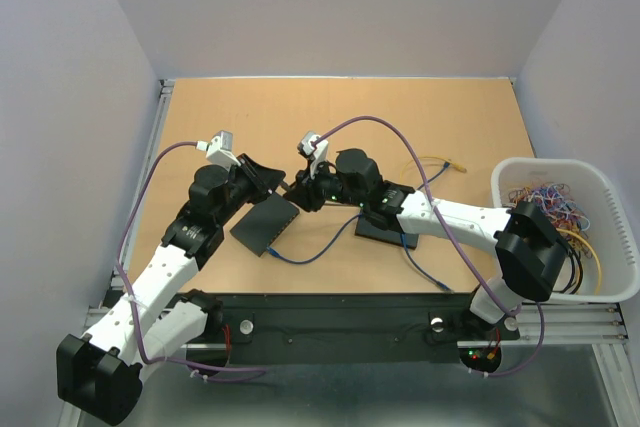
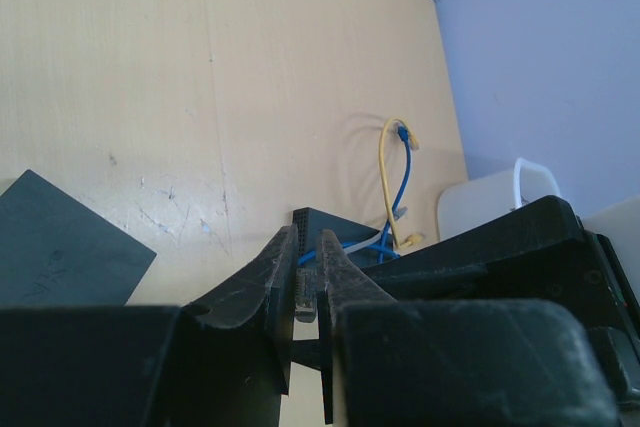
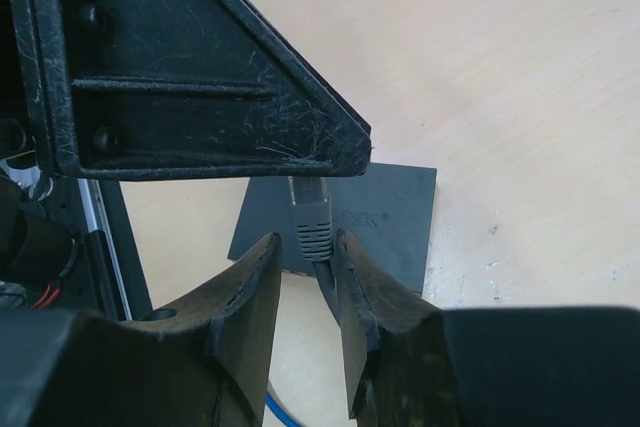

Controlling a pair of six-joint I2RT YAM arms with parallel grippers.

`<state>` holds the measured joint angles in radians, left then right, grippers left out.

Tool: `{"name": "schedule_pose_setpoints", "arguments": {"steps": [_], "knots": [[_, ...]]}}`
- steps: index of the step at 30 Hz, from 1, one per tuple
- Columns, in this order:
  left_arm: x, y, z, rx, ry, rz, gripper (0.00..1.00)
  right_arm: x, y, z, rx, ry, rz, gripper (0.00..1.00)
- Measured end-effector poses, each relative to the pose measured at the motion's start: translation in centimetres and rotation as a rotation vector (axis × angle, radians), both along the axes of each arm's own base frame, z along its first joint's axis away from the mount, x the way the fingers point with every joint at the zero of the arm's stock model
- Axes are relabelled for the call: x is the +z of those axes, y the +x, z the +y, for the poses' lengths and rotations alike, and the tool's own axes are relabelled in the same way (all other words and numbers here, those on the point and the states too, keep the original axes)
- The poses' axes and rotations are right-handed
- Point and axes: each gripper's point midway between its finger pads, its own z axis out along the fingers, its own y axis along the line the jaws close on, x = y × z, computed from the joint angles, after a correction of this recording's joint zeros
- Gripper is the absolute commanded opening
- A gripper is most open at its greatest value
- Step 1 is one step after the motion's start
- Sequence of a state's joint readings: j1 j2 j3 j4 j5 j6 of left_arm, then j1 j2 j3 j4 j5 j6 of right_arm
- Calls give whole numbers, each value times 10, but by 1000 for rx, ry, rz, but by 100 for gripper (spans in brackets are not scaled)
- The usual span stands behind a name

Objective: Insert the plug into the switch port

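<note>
A grey plug [image 3: 313,219] with a ribbed boot hangs in the air between my two grippers. My left gripper [image 2: 305,292] is shut on the plug's clear tip [image 2: 304,295]; in the right wrist view it is the black wedge [image 3: 200,67] above the boot. My right gripper [image 3: 305,272] is open, its fingers on either side of the boot and its dark cable, with a gap on the left side. A flat black switch [image 1: 265,225] lies on the table below them and also shows in the right wrist view [image 3: 385,217]. In the top view the grippers meet near the plug [image 1: 292,188].
A second black switch [image 1: 385,230] lies under my right forearm with a blue cable [image 1: 315,247] running from it; it also shows in the left wrist view [image 2: 335,229]. A yellow cable [image 1: 440,162] lies behind. A white basket [image 1: 600,182] of cables stands at the right edge.
</note>
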<state>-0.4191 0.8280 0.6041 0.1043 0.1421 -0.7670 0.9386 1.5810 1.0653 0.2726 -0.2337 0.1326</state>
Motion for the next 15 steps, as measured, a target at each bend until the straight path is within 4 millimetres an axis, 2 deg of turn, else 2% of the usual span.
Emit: {"name": "schedule_pose_setpoints", "arguments": {"steps": [5,9,12,15], "knots": [[0,0,0,0,0,1,0,4,0,2,4,12,-4,34],[0,0,0,0,0,1,0,4,0,2,4,14,-6,28],[0,0,0,0,0,0,0,4,1,1,-1,14,-6,22],[0,0,0,0,0,1,0,4,1,1,-2,13,-6,11]]}}
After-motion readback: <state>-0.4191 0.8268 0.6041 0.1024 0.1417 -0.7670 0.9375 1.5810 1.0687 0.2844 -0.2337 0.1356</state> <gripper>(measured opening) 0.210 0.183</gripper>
